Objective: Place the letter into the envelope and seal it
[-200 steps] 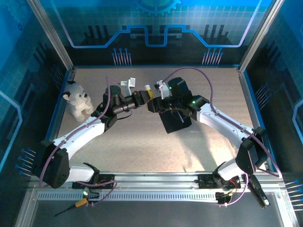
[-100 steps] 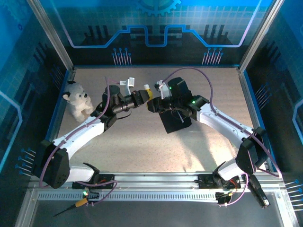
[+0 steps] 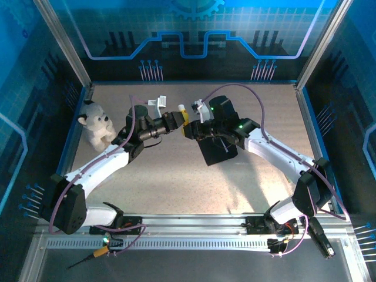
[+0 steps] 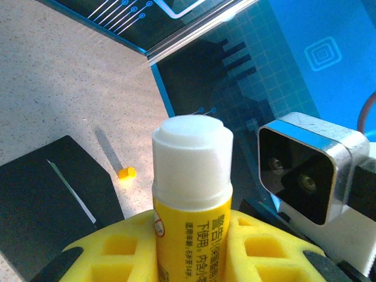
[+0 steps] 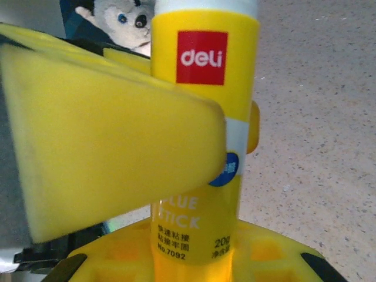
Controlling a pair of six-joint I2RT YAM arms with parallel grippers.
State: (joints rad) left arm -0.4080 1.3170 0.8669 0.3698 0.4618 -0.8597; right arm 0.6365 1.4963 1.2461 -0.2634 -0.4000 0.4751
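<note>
**Glue stick being gripped by two tools**
A yellow glue stick (image 5: 202, 76) with a red "deli" label is standing upright mid-frame, its near end sitting clamped between the right tool (image 5: 194, 258)'s yellow foam pads. The left tool (image 5: 238, 132) is reaching in from the left, pinching the stick's middle with a broad foam pad. A plush toy (image 5: 120, 20) is peeking in at far left, and the speckled counter (image 5: 317, 117) is spreading to the right.

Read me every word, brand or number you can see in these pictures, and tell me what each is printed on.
"deli": white letters on a red square on the glue stick.
"LUE STICK": lower on the same tube; the first letter is hidden behind a yellow foam pad.
"NO.7092": near the tube's base.
"20": beside it; what follows is unclear.
Chinese print on the tube, left wrist view: too small to read reliably.
</note>
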